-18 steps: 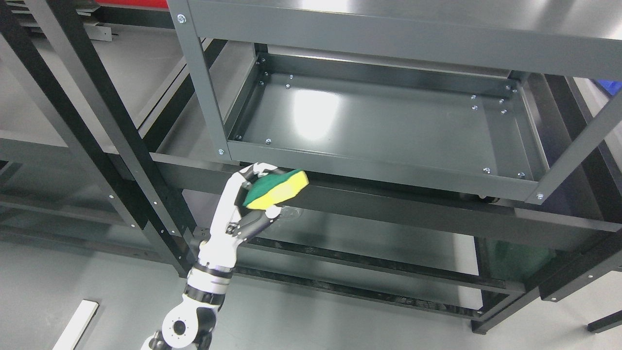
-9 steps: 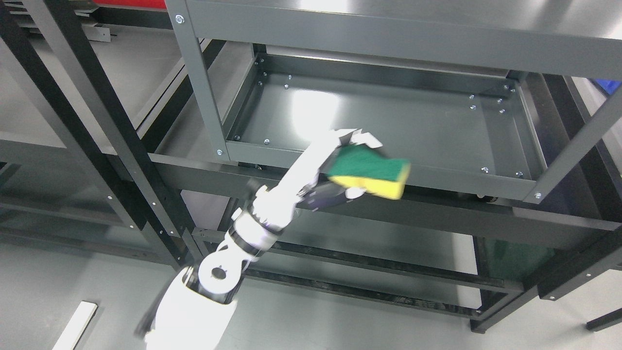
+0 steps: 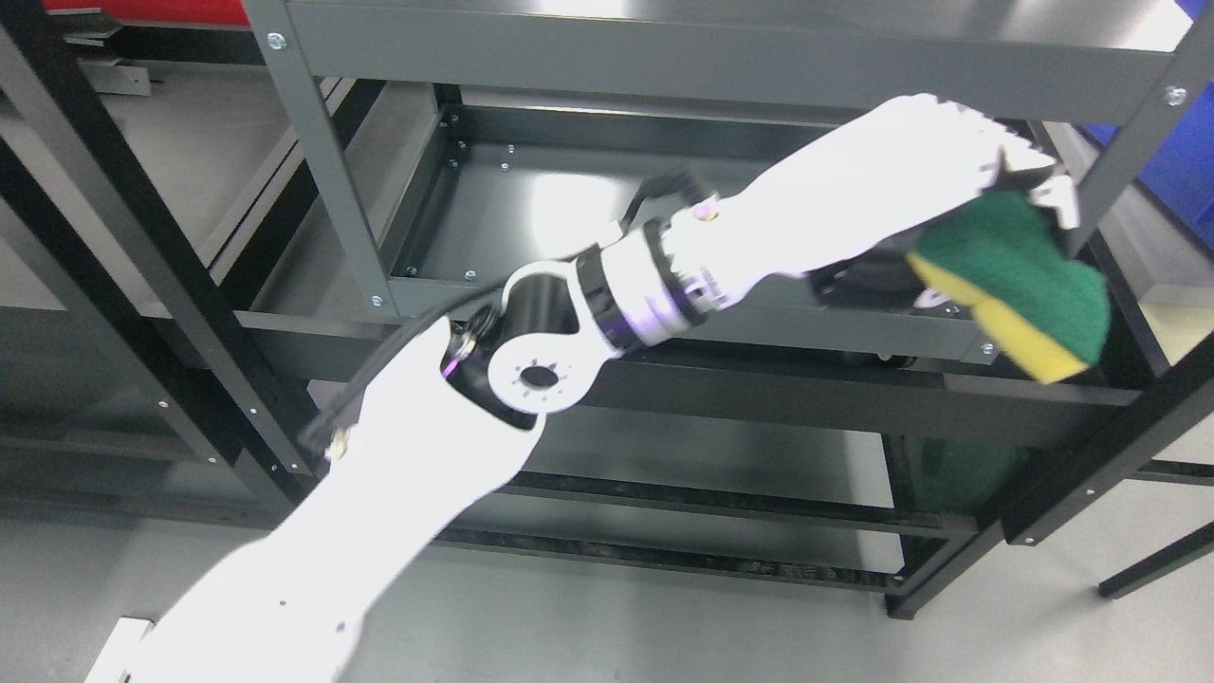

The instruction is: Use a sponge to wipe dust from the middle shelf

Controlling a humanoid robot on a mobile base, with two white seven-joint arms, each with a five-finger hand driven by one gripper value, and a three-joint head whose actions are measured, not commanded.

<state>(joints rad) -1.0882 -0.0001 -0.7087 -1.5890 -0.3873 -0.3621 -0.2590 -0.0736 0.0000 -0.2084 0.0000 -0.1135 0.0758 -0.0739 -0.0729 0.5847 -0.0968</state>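
Note:
My left arm reaches in from the lower left and stretches across the grey metal shelving unit. Its white hand (image 3: 986,218) is shut on a sponge (image 3: 1020,280) with a green scouring face and a yellow underside. The sponge hangs tilted at the front right corner of the middle shelf tray (image 3: 569,209), over the front rail beside the right upright post (image 3: 1133,142). The forearm crosses the tray's right half and hides it. The tray's left half shows bare grey metal with a bright light reflection. My right arm does not appear.
A top shelf (image 3: 664,47) overhangs the tray closely. Black frame beams (image 3: 142,247) of neighbouring racks run diagonally at the left. A lower shelf (image 3: 711,455) sits beneath. Something blue (image 3: 1181,180) shows past the right post. A white strip (image 3: 114,655) lies on the floor.
The left arm has swung the sponge up and far to the right, from the tray's front rail to its front right corner. The camera view has shifted slightly too.

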